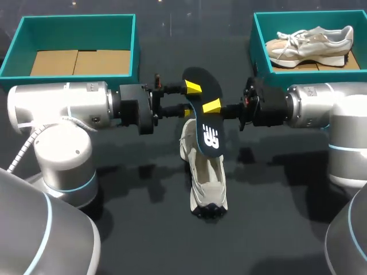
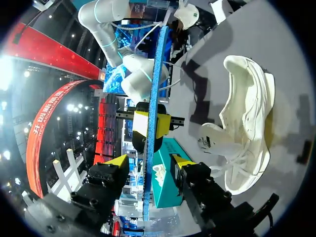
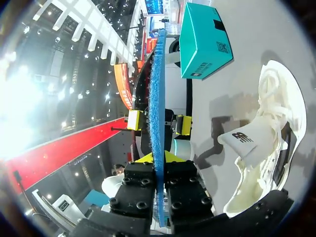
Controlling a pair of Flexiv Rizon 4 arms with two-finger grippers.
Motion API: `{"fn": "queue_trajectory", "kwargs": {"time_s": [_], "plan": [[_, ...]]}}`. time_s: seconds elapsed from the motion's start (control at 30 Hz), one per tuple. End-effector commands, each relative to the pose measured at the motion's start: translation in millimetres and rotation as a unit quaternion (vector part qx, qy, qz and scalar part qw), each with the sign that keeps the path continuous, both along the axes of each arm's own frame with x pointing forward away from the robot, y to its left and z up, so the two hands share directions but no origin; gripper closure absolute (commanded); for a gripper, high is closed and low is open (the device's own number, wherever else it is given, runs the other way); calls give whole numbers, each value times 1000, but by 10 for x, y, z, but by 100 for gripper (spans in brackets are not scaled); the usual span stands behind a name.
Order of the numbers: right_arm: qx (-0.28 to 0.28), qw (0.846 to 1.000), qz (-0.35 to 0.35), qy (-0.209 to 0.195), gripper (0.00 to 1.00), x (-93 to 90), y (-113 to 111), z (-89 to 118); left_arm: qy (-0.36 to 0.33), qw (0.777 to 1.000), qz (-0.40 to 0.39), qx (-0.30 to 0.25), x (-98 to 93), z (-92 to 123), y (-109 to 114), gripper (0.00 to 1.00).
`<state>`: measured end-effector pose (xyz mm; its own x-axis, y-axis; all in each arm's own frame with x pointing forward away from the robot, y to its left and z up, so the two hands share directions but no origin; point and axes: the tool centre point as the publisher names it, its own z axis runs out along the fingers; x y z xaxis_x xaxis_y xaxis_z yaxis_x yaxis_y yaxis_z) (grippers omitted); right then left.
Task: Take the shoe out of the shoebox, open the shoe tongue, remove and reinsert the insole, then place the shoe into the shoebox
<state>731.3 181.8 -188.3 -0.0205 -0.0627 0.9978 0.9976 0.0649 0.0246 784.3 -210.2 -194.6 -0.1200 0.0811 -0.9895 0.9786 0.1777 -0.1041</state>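
- The dark insole (image 1: 205,123) is held up in the air over the middle of the table, just above the white shoe (image 1: 207,183).
- The right gripper (image 1: 213,107) is squeezed tight on the insole's right edge.
- The left gripper (image 1: 190,100) is spread wide around the left edge, and nothing is touched by it.
- The insole is probably light and bendy, so it is best pinched at its edges.
- The shoe looks soft and may be tipped over easily.

shoe (image 1: 207,183) partly behind insole (image 1: 203,109), shoebox (image 1: 255,51) cropped
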Motion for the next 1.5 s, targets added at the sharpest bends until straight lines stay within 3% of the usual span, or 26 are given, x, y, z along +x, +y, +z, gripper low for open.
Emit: {"fn": "queue_trajectory", "kwargs": {"time_s": [0.03, 0.27, 0.4, 0.77, 0.93, 1.13, 1.17, 1.23, 1.27, 1.43, 1.5], "plan": [[-9, 1000, 4, -4, 100, 2, 62, -18, -4, 1000, 4, 2, -18, -13, -85, 58], [-15, 1000, 10, -9, 100, 5, 104, -21, -3, 1000, 5, 3, -19, -20, -117, 70], [-14, 1000, 12, -11, 100, 8, 112, -12, -3, 1000, 7, 4, -12, -25, -128, 84], [-12, 1000, 20, -10, 100, 16, 126, -3, -7, 1000, 10, 3, 1, -26, -156, 83], [-12, 1000, 23, -8, 100, 16, 135, -10, -8, 1000, 10, 4, 4, -32, -174, 100], [-10, 1000, 24, -4, 100, 22, 136, -28, -9, 1000, 9, 4, -2, -41, -184, 100], [-9, 1000, 24, -2, 83, 23, 127, -34, -10, 1000, 9, 4, -5, -41, -176, 100], [-9, 1000, 24, -1, 33, 22, 91, -42, -9, 1000, 9, 4, -6, -32, -150, 100], [-10, 1000, 25, -2, 0, 16, 59, -43, -9, 1000, 8, 4, -8, -27, -132, 100], [-18, 999, 32, -28, 0, -24, -223, -36, -6, 1000, 5, 7, -28, 4, -6, 100], [-15, 995, 82, -50, 0, -67, -307, -21, -6, 1000, 4, 11, -45, 14, 34, 100]]}}
